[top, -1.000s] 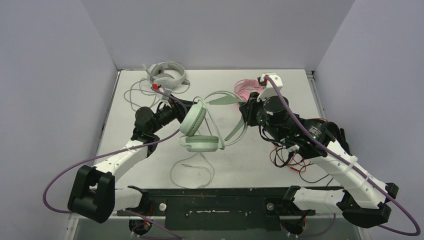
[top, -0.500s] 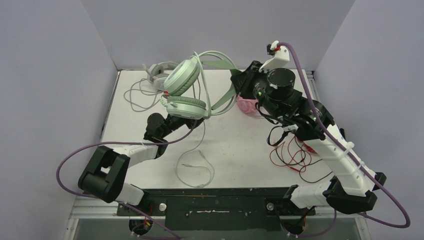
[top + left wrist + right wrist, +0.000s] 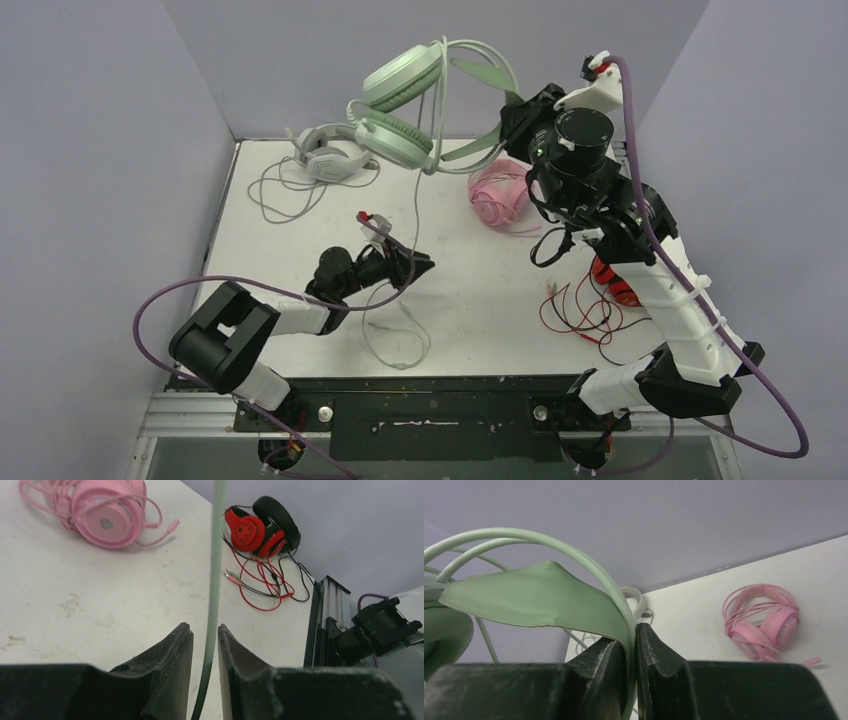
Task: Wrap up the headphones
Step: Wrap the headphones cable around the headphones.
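My right gripper [image 3: 514, 104] [image 3: 626, 633] is raised high at the back, shut on the headband of the mint green headphones [image 3: 402, 78] [image 3: 534, 595]. Their cups dangle left of it, above the table. Their thin green cable [image 3: 417, 200] [image 3: 216, 555] drops straight down between the fingers of my left gripper [image 3: 427, 264] [image 3: 204, 628], whose jaws stand narrowly open, a small gap on either side of the cable. Below it the cable loops on the table. The pink headphones [image 3: 497, 192] [image 3: 105, 517] lie at the back right, the grey-white headphones [image 3: 328, 155] at the back left.
Red and black headphones [image 3: 256, 527] with tangled red wires [image 3: 575, 312] lie at the right, by my right arm. The grey-white set's cable [image 3: 272, 192] sprawls over the back left. Walls close in the table on three sides.
My right gripper has lifted the green headphones off the table, up and toward the back. My left gripper has moved nearer and to the right, and now straddles the hanging cable.
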`<state>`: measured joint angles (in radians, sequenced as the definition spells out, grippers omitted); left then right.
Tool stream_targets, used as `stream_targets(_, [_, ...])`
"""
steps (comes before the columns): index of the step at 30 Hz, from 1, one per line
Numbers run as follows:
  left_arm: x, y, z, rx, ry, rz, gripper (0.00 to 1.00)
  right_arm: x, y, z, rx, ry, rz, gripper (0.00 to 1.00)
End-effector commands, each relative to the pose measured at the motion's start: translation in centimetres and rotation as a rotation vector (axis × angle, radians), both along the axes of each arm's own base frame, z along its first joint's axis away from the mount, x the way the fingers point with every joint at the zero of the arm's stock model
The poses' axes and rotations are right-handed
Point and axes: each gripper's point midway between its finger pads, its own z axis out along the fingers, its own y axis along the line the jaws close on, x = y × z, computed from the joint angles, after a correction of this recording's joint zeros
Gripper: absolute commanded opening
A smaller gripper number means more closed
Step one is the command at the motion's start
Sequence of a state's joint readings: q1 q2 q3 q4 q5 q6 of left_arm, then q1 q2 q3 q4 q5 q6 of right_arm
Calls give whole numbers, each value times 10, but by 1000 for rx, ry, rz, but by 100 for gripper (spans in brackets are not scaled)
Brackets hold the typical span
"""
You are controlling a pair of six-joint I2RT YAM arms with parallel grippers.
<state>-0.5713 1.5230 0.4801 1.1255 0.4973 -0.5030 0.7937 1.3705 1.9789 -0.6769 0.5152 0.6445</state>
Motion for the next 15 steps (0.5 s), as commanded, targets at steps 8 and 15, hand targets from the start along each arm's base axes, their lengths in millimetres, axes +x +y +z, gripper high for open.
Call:
stream_targets(8, [-71, -20, -4, 80, -27, -102, 0, 37, -103, 24, 24, -125, -587, 0])
stream_targets(15, [-91, -5, 15, 204, -72, -61, 0, 79, -155, -39, -212, 1, -803, 0])
